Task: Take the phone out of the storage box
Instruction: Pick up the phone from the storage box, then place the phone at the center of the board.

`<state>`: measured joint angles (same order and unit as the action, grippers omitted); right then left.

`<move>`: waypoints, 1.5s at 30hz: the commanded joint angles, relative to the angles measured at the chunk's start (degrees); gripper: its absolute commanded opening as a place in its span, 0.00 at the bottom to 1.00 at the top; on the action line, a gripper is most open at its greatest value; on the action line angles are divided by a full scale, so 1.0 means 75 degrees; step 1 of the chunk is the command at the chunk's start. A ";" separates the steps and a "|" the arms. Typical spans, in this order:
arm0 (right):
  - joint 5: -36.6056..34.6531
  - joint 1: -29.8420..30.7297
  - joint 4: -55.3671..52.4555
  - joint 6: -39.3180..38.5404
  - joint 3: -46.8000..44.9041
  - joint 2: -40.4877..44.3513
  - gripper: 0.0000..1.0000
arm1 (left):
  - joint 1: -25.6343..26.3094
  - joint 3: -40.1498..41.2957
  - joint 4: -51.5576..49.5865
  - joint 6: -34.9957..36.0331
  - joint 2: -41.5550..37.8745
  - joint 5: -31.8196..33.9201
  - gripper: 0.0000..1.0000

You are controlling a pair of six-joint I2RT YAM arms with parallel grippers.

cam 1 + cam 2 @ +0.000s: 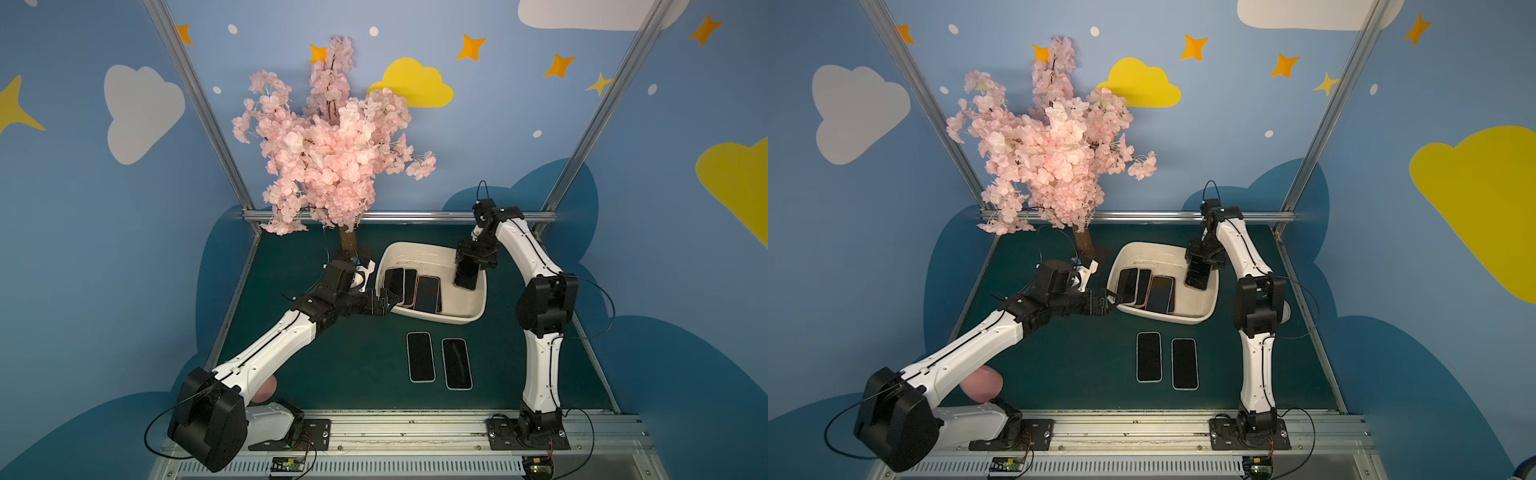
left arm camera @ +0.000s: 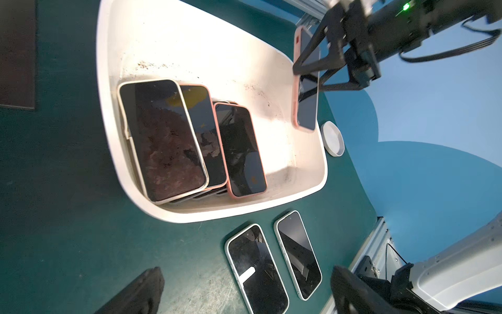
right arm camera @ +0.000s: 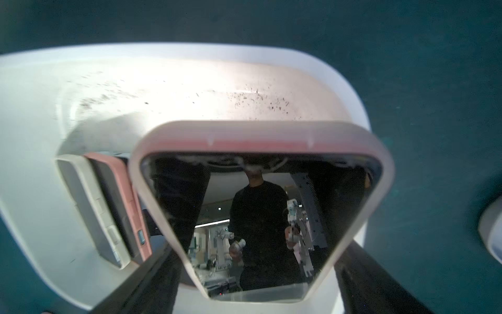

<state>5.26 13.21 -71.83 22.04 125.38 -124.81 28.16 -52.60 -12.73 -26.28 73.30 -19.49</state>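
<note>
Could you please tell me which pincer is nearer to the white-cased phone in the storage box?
Left. The left pincer, open, is at the storage box rim beside the white-cased phone; the right pincer grips a pink-cased phone upright over the box's opposite side.

Soft, even light in both top views; wrist views show glare on the storage box (image 2: 190, 40), blurred edges.

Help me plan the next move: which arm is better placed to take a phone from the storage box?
Right. The right gripper grips a pink-cased phone upright at the storage box; the left gripper is open.
</note>
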 commanded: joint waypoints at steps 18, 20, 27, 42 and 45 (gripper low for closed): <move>0.0173 -0.0016 -0.0301 -0.0726 -0.6102 0.4861 0.67 | 0.0965 0.0426 0.0889 -0.0102 -0.0149 0.0047 1.00; 0.0265 -0.0007 -0.0285 -0.0725 -0.6661 0.5104 0.67 | 0.1014 0.0462 0.0901 -0.0105 -0.0175 0.0145 1.00; 0.0506 -0.0008 -0.0010 -0.0870 -0.7866 0.5244 0.67 | 0.1083 0.0313 0.0866 -0.0051 -0.0040 0.0227 1.00; 0.0041 0.0352 0.0075 -0.1018 -0.7991 0.4113 0.67 | 0.1132 0.0515 0.0901 -0.0102 -0.0199 0.0614 1.00; -0.0154 0.0567 0.0084 -0.0931 -0.7957 0.3902 0.67 | 0.1132 0.0544 0.0892 -0.0047 -0.0208 0.0642 1.00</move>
<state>5.72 16.05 -69.87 14.72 64.71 -94.06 36.51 -49.01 -6.66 -27.24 72.73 -15.31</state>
